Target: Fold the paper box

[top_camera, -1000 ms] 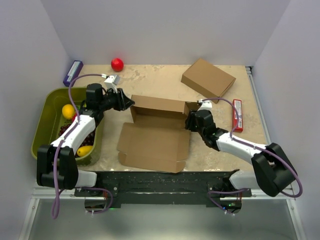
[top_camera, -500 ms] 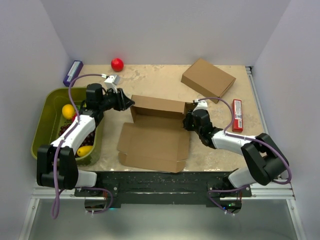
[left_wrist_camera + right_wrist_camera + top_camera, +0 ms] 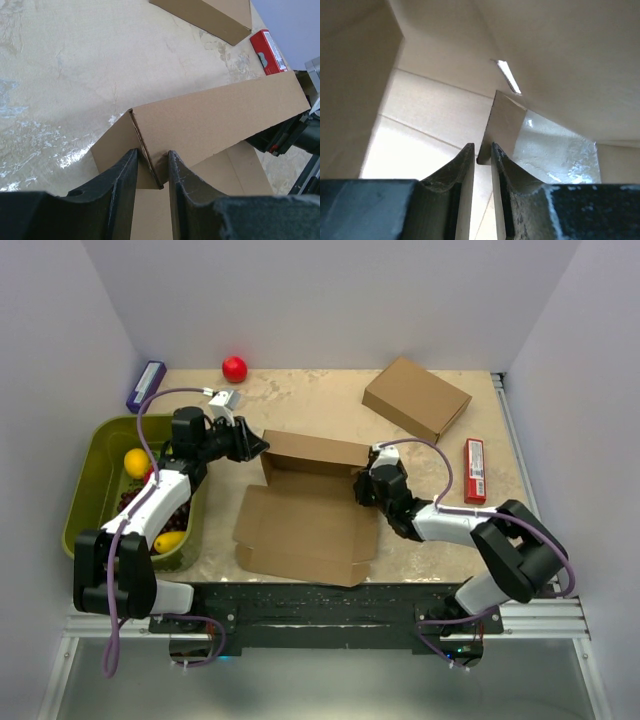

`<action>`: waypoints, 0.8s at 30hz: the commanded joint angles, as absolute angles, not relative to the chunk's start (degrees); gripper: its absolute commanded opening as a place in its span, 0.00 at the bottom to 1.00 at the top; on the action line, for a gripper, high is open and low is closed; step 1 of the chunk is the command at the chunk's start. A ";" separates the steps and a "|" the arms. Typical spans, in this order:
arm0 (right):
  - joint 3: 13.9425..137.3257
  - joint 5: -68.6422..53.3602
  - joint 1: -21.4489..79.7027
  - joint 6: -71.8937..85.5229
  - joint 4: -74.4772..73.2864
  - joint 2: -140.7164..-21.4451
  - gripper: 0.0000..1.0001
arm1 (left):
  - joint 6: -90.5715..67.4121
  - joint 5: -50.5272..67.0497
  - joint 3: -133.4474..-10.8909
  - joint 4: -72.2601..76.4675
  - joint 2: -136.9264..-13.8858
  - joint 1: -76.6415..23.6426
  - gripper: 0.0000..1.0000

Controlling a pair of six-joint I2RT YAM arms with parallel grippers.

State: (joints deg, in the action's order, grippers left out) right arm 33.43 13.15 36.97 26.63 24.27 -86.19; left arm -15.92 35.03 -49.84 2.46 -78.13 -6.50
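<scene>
Mottled beige table [image 3: 300,405] enclosed by pale lilac walls [image 3: 330,300], viewed from above and behind the two arm bases.

Centre of table: the paper box [image 3: 305,525], partly formed. Rear wall raised along the far side, broad creased panel with flaps lying flat toward the near edge.

Left gripper [image 3: 258,445] at the box's left rear corner. In the left wrist view, fingers [image 3: 122,185] drawn in on either side of the upright cardboard corner [image 3: 145,145], clamping its edge between them.

Right gripper [image 3: 365,485] at the box's right rear corner, reaching inside. In the right wrist view, jaws nearly together, pinching the lower edge of a small cardboard flap [image 3: 505,120], with bare tabletop showing through the gap beside it.

Far right of table: second carton [image 3: 416,398], fully formed, closed, set at an angle, well apart from the task sheet.

Right edge: red packet [image 3: 475,470], lying flat beside the right arm's cable.

Far edge: red ball [image 3: 234,368]; at the far left corner, blue box [image 3: 146,385].

Left side: green bin [image 3: 95,455] holding fruit [image 3: 137,462], partly covered by the left arm.
</scene>
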 commanded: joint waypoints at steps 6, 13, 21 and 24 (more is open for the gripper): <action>35.86 16.70 39.90 27.15 28.74 -91.75 0.23 | -14.41 34.63 -48.34 -2.29 -80.16 -6.42 0.33; 34.90 16.78 40.17 28.65 29.53 -92.64 0.28 | -14.24 34.02 -48.34 -2.37 -80.07 -6.42 0.33; 35.24 16.18 40.43 26.29 19.35 -80.61 0.62 | -13.89 31.20 -48.25 -3.52 -79.72 -6.42 0.30; 37.08 16.96 42.97 22.95 11.53 -77.10 0.61 | -14.06 31.11 -48.16 -3.25 -79.80 -6.42 0.30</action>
State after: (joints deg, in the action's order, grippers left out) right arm 34.54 16.84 40.45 26.92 19.94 -82.17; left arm -15.97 34.24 -49.84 2.70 -78.28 -6.44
